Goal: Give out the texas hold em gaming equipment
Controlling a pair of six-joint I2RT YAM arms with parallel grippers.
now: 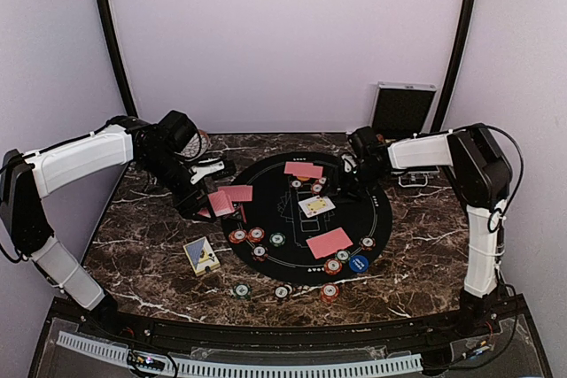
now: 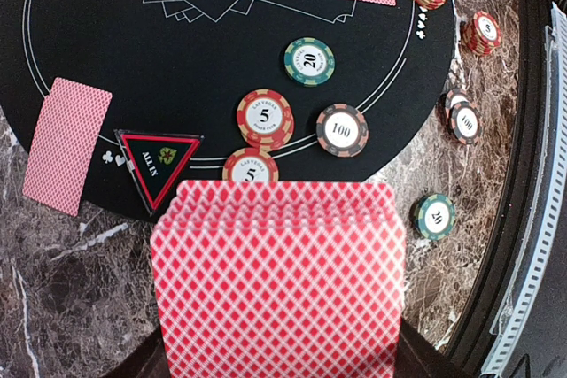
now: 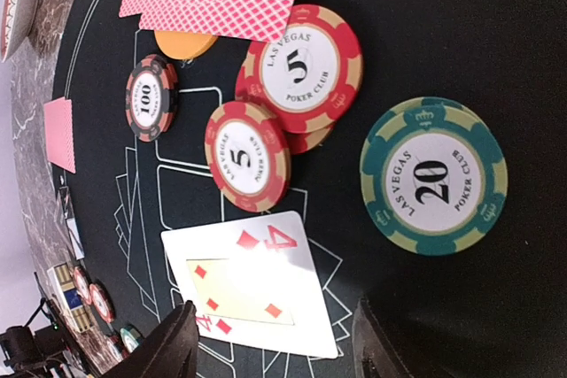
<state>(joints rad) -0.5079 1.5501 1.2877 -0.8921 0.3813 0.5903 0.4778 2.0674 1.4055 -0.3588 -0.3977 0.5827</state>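
1. My left hand (image 1: 205,204) is pressed together on the stack of red-backed cards (image 2: 279,281), pinching it with the backs up, above the marble bench (image 2: 53,289).
2. Just past the stack's far edge, a red 5 chip (image 2: 251,168) peeks out on the black mat (image 2: 177,68). The ALL IN triangle (image 2: 158,164) sits beside it on the left.
3. Farther out from that hand there's a 100 chip (image 2: 342,129), and a lone face-down card (image 2: 66,143) lies off to the left.
4. My right hand (image 3: 275,334) is spread, with nothing between the fingers, low over the mat.
5. The four of diamonds (image 3: 252,285) lies face up right at those fingertips; I can't tell whether they touch it.
6. Beyond that card are two red 5 stacks (image 3: 301,68), touching each other. A green 20 chip (image 3: 434,174) lies apart to one side, and an orange chip (image 3: 184,42) lies farther out.
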